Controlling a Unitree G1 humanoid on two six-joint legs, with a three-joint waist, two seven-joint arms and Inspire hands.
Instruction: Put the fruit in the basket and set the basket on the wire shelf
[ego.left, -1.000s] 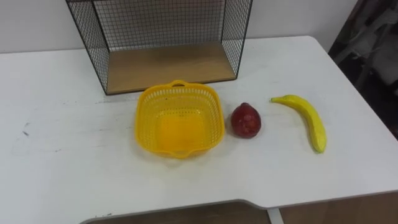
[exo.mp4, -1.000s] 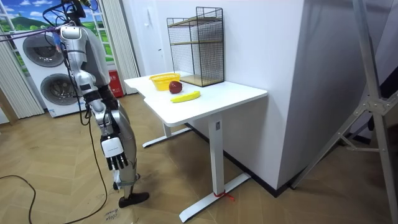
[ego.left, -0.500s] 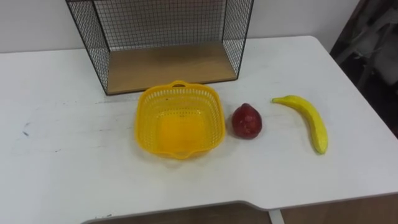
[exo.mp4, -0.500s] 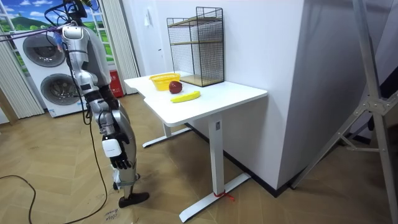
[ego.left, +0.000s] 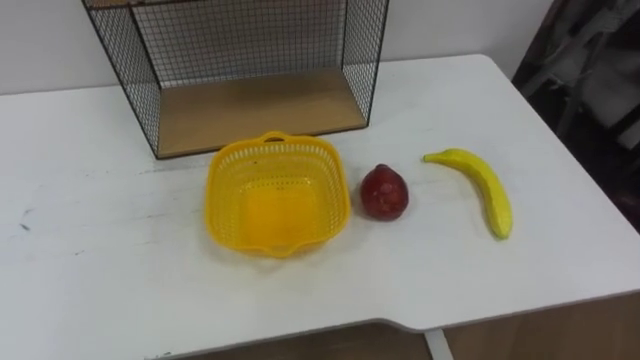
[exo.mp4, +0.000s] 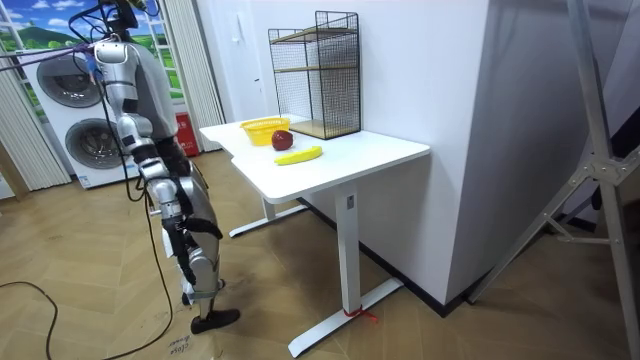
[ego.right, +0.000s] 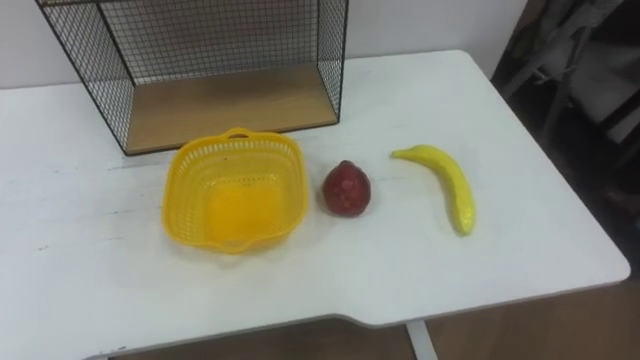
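Basket (ego.left: 277, 194) sits empty on the table (ego.left: 90, 270), just in front of the wire shelf (ego.left: 250, 60). Red fruit (ego.left: 384, 192) lies just beside its right rim, not touching. Banana (ego.left: 478, 188) lies farther right.

Right hand (exo.mp4: 200, 265) hangs low at the robot's side, short of the table. Open, not clenched.

Basket looks light, thin plastic, likely flexes: take by a rim handle. Red fruit round, may roll: wrap from above. Banana bruises: hold mid-length, gently.

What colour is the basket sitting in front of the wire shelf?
The basket is yellow throughout, clearest in the left eye view.
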